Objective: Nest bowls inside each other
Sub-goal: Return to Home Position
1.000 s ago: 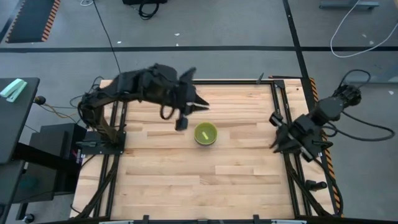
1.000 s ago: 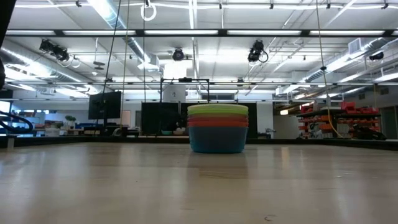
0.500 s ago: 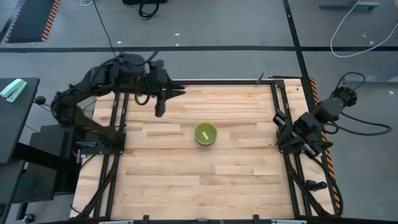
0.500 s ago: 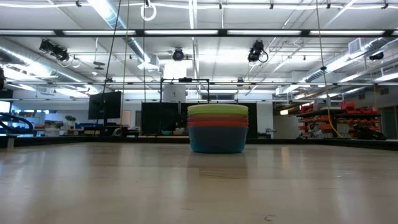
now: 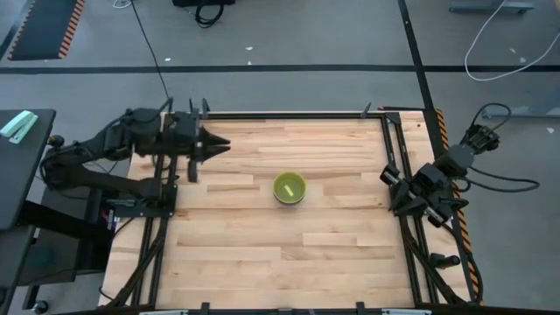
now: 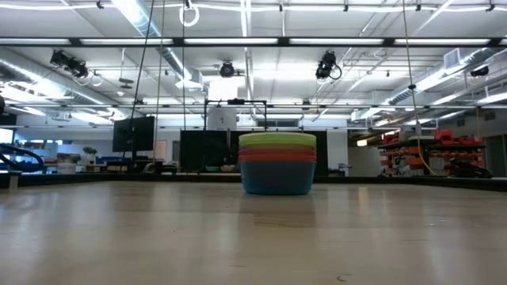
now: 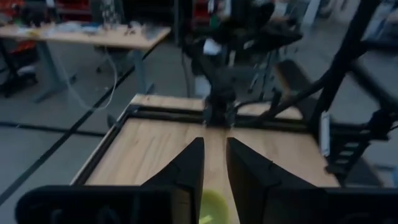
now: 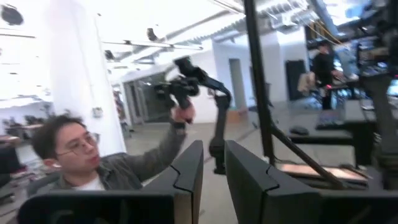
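The bowls stand nested in one stack (image 5: 290, 188) near the table's middle. In the low view the stack (image 6: 277, 162) shows a green bowl on top, then an orange rim (image 6: 277, 149), a pink-red rim (image 6: 277, 157) and a blue bowl (image 6: 277, 178), whose base rests on the wood. My left gripper (image 5: 224, 144) hangs at the table's far left, pointing toward the stack, its fingers (image 7: 214, 165) a little apart on nothing. My right gripper (image 5: 391, 185) waits at the right edge, also narrowly open (image 8: 213, 165) and empty.
Black frame rails (image 5: 388, 149) run along the table's left, right and far edges. Bare wood (image 5: 289, 254) surrounds the stack on all sides. Beyond the table a person (image 8: 87, 162) shows in the right wrist view, one hand raised on a handheld device (image 8: 180, 93).
My left gripper has drawn back from well above the stack's height toward the table's left edge and has sunk a little. The stack has stayed where it was.
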